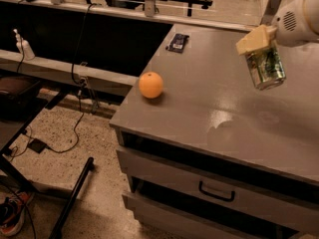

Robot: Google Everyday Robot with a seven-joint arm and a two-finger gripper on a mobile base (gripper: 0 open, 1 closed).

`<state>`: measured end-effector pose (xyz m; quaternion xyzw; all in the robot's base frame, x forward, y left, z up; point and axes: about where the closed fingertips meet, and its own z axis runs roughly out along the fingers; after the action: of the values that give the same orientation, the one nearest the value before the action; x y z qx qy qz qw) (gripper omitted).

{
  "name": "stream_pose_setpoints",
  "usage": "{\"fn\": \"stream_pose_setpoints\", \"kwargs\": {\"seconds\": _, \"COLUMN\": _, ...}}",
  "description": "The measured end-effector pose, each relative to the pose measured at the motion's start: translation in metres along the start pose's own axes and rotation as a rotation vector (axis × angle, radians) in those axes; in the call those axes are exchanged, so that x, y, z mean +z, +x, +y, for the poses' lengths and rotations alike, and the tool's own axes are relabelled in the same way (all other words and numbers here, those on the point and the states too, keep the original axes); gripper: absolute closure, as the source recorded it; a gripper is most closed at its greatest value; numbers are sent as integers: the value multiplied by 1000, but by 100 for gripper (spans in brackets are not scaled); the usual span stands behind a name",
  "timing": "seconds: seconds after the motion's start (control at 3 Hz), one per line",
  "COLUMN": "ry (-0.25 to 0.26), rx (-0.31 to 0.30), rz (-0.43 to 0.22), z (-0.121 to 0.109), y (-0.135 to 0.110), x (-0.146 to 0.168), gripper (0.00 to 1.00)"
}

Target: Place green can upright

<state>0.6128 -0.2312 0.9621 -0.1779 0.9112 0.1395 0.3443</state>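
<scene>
The green can (pixel 265 67) has a shiny silver end facing the camera and hangs in the air above the right part of the grey table (pixel 209 108). It is tilted slightly and does not touch the tabletop. My gripper (pixel 261 51) comes in from the upper right on the white arm (pixel 298 21). It is shut on the can's upper end, with a tan finger (pixel 253 39) showing on the left side of the can.
An orange (pixel 150 84) sits near the table's left edge. A dark flat packet (pixel 177 42) lies at the back of the table. Drawers with a handle (pixel 217 193) are below the front edge. Cables and a dark bench are on the left.
</scene>
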Motion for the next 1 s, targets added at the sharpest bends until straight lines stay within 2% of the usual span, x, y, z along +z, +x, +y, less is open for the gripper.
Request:
{"fn": "stream_pose_setpoints", "kwargs": {"seconds": 0.33, "ry": -146, "rx": -19, "rz": -176, "z": -16, "y": -12, "x": -17, "gripper": 100}}
{"fn": "stream_pose_setpoints", "kwargs": {"seconds": 0.67, "ry": -305, "rx": -21, "rz": -360, "z": -30, "y": -8, "x": -37, "gripper": 100}}
{"fn": "stream_pose_setpoints", "kwargs": {"seconds": 1.0, "ry": -403, "rx": -62, "rz": -464, "z": -8, "y": -21, "x": -52, "gripper": 100}}
